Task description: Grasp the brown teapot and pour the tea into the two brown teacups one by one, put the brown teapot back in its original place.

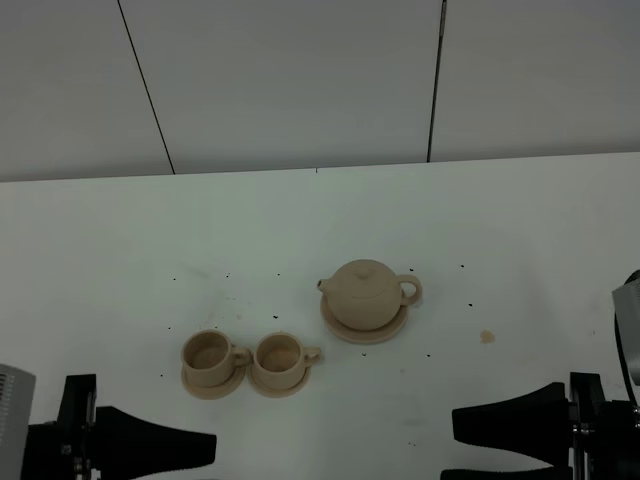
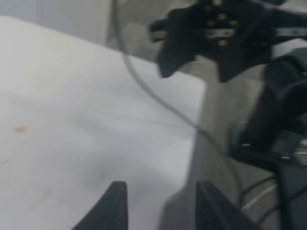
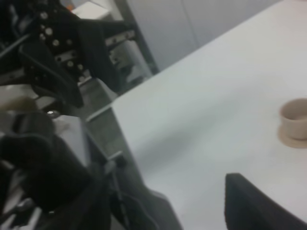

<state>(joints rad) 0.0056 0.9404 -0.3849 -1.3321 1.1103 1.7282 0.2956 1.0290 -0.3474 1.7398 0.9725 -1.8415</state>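
Note:
The brown teapot (image 1: 365, 293) stands upright with its lid on, resting on a wide round saucer (image 1: 363, 331), the original place, right of the table's middle. Its handle points right and its spout left. The two brown teacups (image 1: 210, 355) (image 1: 280, 355) stand side by side on small saucers at the front left. My left gripper (image 1: 205, 450) (image 2: 160, 188) is open and empty at the front left edge, below the cups. My right gripper (image 1: 468, 445) is open and empty at the front right edge, well short of the teapot. One teacup (image 3: 293, 120) shows in the right wrist view.
The white table (image 1: 320, 230) runs back to a pale panelled wall (image 1: 300, 80). A small brown stain (image 1: 487, 337) lies right of the teapot. Dark specks dot the surface. Beyond the table's side edge (image 2: 199, 124), arm hardware and cables show.

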